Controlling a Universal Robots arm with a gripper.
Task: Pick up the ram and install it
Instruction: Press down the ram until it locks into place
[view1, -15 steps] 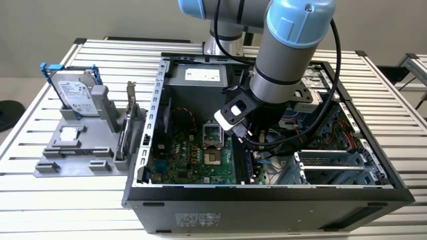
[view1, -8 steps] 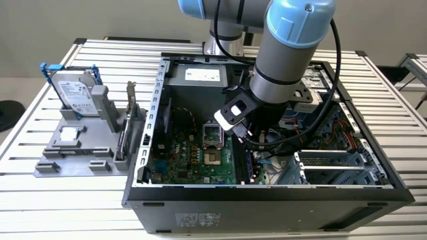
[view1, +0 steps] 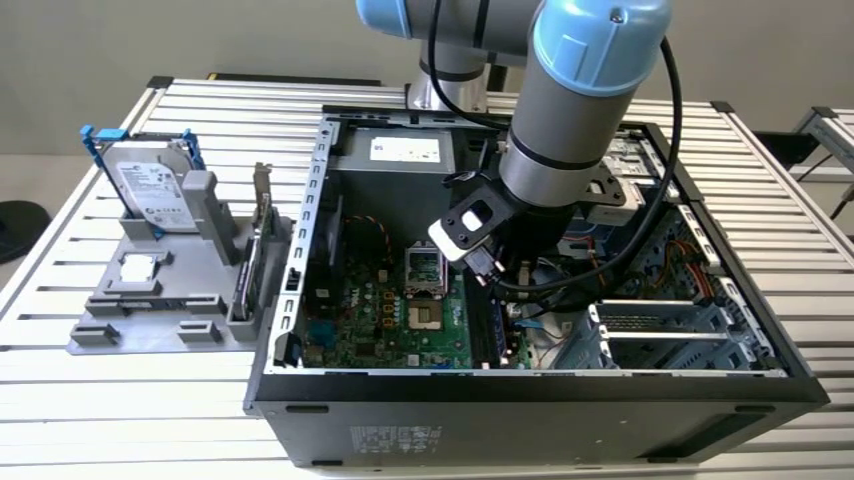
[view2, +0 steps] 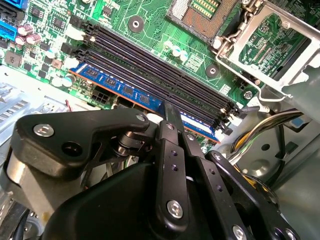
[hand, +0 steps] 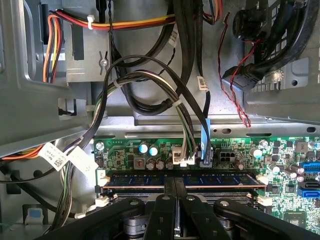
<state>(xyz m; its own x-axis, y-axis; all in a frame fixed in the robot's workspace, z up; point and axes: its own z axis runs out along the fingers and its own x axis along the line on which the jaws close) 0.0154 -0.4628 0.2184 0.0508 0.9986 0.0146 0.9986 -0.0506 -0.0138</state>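
Note:
The ram (view2: 120, 90) is a long dark stick with a bluish face, standing on edge in the motherboard slot closest to the drive cage. In the first wrist view the ram (hand: 220, 179) runs between the slot's two white end clips. My gripper (view2: 170, 112) is shut empty, black fingertips together on the ram's top edge near the middle. In the exterior view my gripper (view1: 497, 285) reaches down inside the open computer case (view1: 534, 400), right of the CPU socket (view1: 423, 270).
Three empty black memory slots (view2: 165, 75) lie beside the ram. Bundled cables (hand: 150, 85) hang close behind it. Outside the case, at the exterior view's left, a grey fixture (view1: 160, 290) holds a hard drive (view1: 147, 180) and an upright bracketed card (view1: 260, 240).

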